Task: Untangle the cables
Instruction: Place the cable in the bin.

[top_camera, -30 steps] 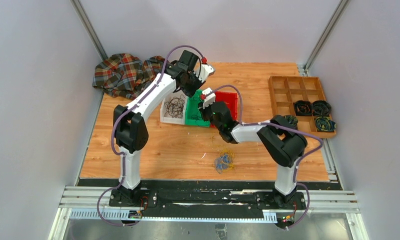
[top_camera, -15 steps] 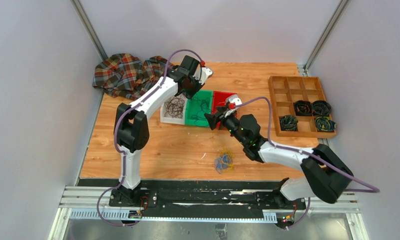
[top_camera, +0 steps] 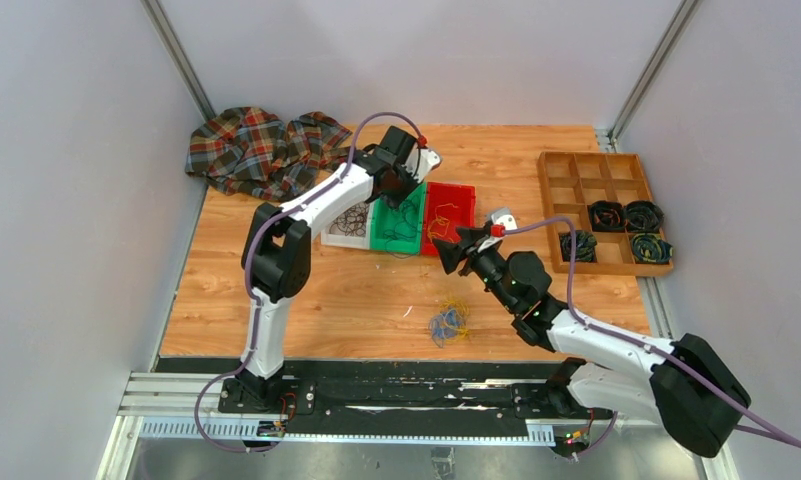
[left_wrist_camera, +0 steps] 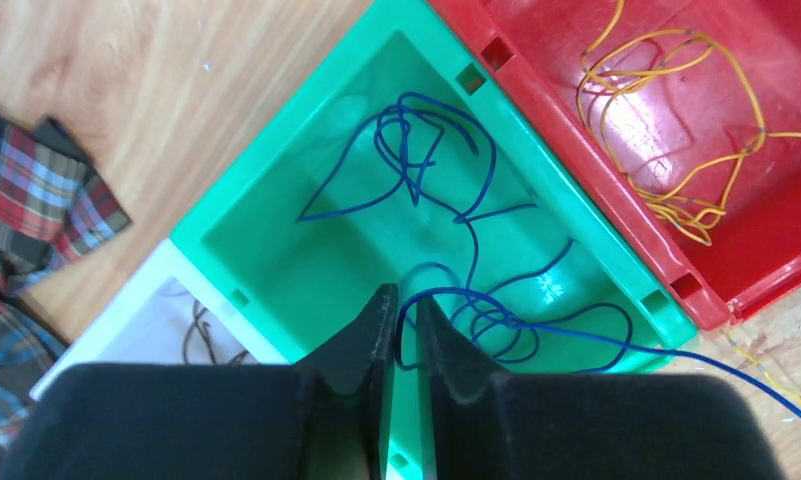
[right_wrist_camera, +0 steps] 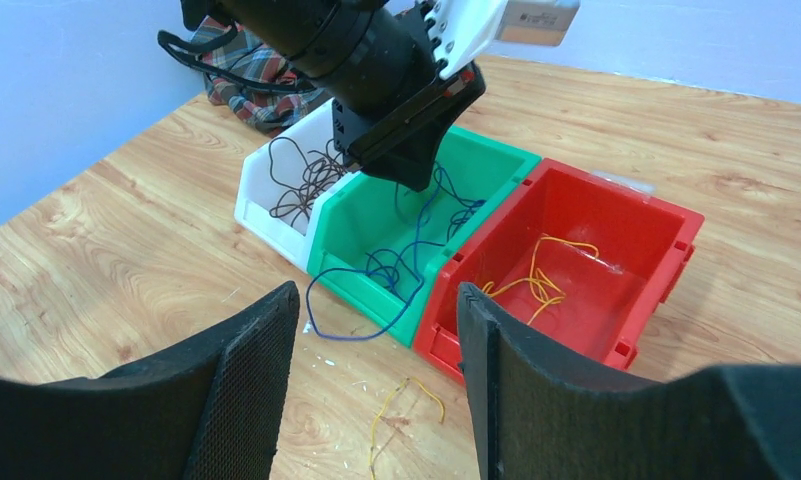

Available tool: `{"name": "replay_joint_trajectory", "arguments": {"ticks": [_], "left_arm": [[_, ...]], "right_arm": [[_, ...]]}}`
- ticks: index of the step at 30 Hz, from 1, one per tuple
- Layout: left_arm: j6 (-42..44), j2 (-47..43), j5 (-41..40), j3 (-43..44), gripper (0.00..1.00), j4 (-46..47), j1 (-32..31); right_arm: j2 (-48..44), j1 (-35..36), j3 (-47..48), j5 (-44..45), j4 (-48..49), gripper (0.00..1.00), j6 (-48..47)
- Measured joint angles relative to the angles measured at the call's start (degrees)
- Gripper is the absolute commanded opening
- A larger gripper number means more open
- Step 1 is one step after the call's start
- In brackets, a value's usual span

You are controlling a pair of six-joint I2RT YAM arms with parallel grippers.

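The tangled clump of blue and yellow cables [top_camera: 448,322] lies on the table near the front middle. My left gripper [top_camera: 404,188] hangs over the green bin [top_camera: 400,228]. In the left wrist view it [left_wrist_camera: 401,303] is slightly open around a blue cable [left_wrist_camera: 456,215] that loops between its jaws. That cable trails over the bin's front wall onto the table [right_wrist_camera: 348,325]. My right gripper [top_camera: 446,251] is open and empty [right_wrist_camera: 376,345], raised in front of the bins and apart from the clump. A loose yellow strand [right_wrist_camera: 408,398] lies on the table below it.
A white bin [top_camera: 342,224] holds dark cables and a red bin [top_camera: 450,208] holds yellow cables [left_wrist_camera: 676,150], on either side of the green bin. A wooden compartment tray [top_camera: 576,185] with coiled bundles stands at the right. A plaid cloth [top_camera: 256,148] lies back left.
My right arm has swung away from the bins toward the near right, and its gripper now hovers in front of them. My left gripper has lowered over the green bin.
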Motion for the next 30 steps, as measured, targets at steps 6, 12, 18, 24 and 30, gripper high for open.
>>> {"name": "replay_joint_trajectory", "arguments": {"ticks": [6,12,18,24,30], "left_arm": [[2.5,0.3,0.3,-0.7,0.77,-1.4,0.2],[6.6,-2.2,3.2,-0.7,0.92,-5.3,0.2],[11.0,-11.7,11.3,-1.5,0.89,-9.4,0.2],[18.3,-21.2,21.2,-11.7,0.86,-12.5,-2.3],[18.8,-17.0,21.2,-20.5,0.82,-11.3,-7.4]], "right_arm": [[-3.6,0.0,-0.5,0.7,-2.7,0.59,0.5],[-5.0,0.0,-0.4,0.6,-5.1,0.60,1.0],[-6.3,0.0,-0.5,0.9,-7.7,0.60,1.1],[-8.9,0.0,-0.5,1.1,-10.5,0.59,1.0],[-13.5,0.0,-1.5,2.5,-13.8,0.57,1.0]]}}
